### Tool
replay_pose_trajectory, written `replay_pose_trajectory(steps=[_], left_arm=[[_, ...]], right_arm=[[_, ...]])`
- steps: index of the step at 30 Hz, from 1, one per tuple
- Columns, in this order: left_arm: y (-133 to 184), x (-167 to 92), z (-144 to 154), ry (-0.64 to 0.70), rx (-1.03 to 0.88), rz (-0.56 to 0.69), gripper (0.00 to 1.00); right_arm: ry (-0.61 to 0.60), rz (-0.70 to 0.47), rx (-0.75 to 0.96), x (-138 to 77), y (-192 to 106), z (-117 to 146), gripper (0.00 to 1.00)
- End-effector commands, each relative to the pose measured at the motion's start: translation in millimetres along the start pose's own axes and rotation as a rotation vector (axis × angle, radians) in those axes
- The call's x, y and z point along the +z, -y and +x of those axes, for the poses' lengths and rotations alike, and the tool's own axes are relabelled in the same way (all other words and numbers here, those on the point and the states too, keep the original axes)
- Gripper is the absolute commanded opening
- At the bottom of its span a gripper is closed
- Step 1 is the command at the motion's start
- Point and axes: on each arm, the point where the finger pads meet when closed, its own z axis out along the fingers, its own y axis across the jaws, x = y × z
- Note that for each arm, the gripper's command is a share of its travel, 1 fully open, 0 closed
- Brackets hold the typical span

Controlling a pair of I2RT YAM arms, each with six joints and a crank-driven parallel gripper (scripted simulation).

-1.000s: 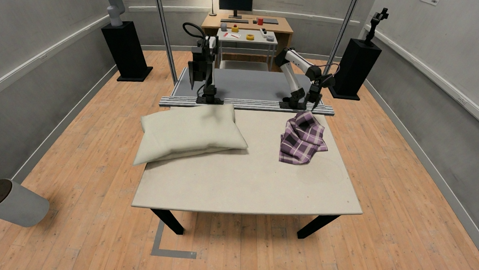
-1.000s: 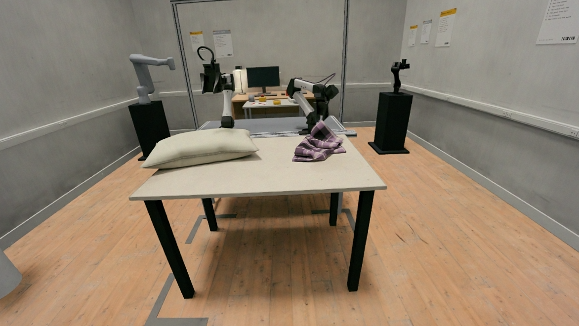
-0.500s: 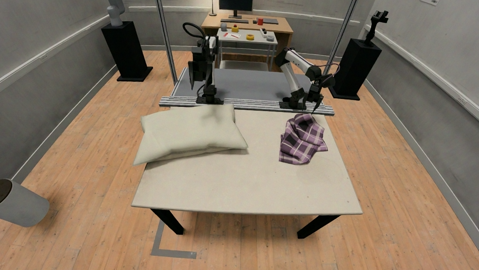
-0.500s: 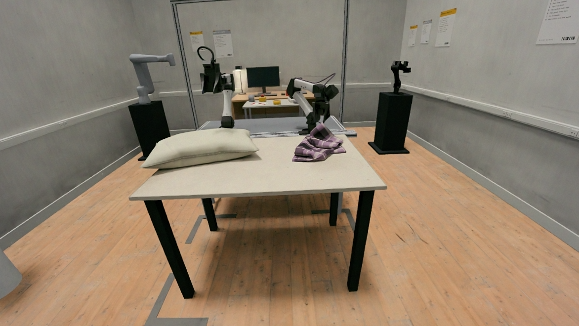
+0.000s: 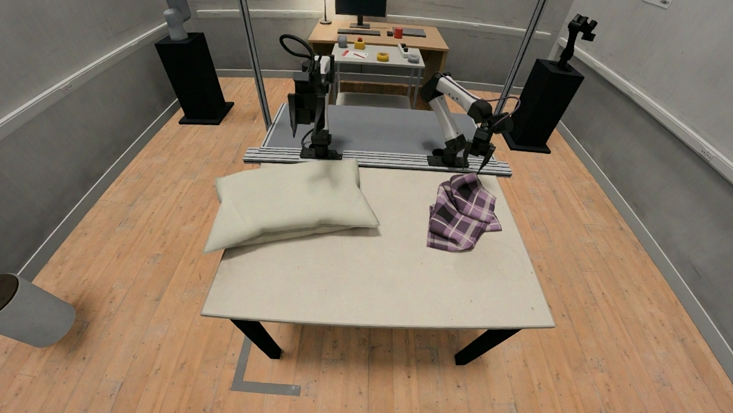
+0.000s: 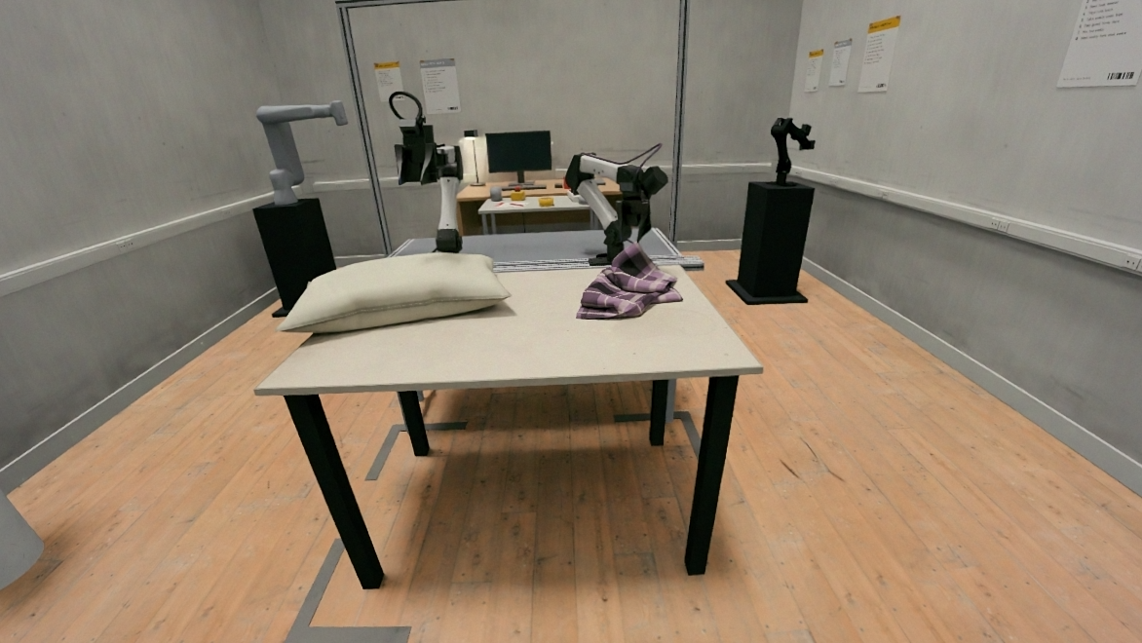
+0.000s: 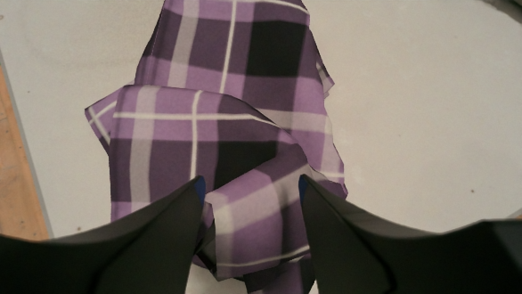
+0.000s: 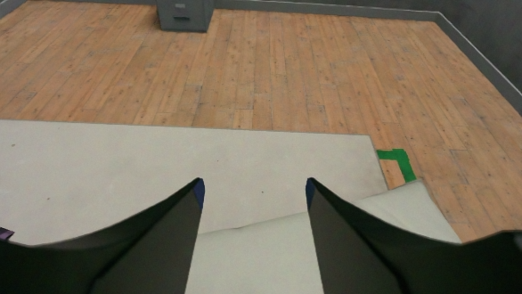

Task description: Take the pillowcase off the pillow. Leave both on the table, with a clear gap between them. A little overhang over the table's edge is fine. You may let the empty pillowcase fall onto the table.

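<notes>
Tabletop (image 5: pixel 379 287) (image 6: pixel 511 351) (image 7: pixel 414 111) (image 8: pixel 134 169): one pillow (image 5: pixel 292 199) (image 6: pixel 399 291) (image 8: pixel 258 254), one pillowcase (image 5: pixel 464 213) (image 6: pixel 627 287) (image 7: pixel 178 129) (image 8: pixel 5 233).

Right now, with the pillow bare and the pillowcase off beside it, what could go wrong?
The left gripper is open but its fingers are right at the pillowcase, so a fold could snag and get dragged if the arm moves sideways. The pillow has a corner past the table's edge; a bump from the right gripper might push it out further.
</notes>
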Motion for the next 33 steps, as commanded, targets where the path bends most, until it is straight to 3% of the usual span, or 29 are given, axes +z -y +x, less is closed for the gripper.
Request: replay_pose_trajectory(steps=[1,33], left_arm=[[-4,-6,-17,0.015,0.022,-0.013,0.63],[-4,-25,-55,0.019,0.028,-0.013,0.63]], right_arm=[[-0.011,0.015,-0.009,1,4,7,0.63],[-0.011,0.015,-0.009,1,4,7,0.63]])
